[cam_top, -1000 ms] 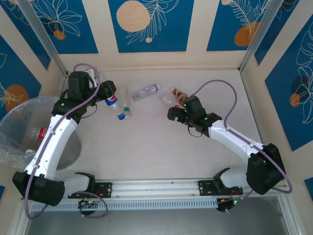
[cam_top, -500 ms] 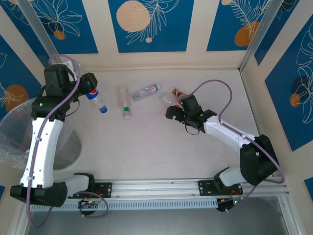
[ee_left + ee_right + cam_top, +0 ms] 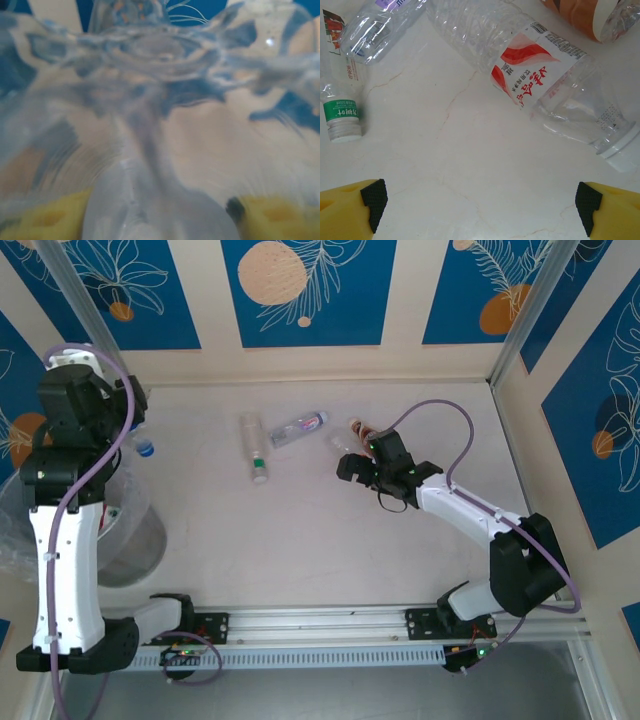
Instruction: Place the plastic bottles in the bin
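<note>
My left gripper (image 3: 133, 428) holds a clear bottle whose blue cap (image 3: 146, 448) hangs over the far right rim of the bin (image 3: 142, 540). In the left wrist view that bottle (image 3: 150, 175) is a blur between the yellow fingers. My right gripper (image 3: 347, 466) stands open just above the table (image 3: 480, 210), with nothing between its fingers. Ahead of it lie a red-and-white-label bottle (image 3: 535, 70) with a white cap and a brown-label bottle (image 3: 580, 15). A green-label bottle (image 3: 254, 447) and a bluish-label bottle (image 3: 298, 427) lie further left.
The bin's crinkled plastic bag (image 3: 15, 525) bulges past the table's left edge, and something red and white (image 3: 108, 516) shows inside it. Metal frame posts (image 3: 520, 315) and patterned walls close in the table's back and sides.
My left arm has swung left and up with the blue-capped bottle, from beside the green-label bottle to over the bin's rim. My right gripper has hardly moved.
</note>
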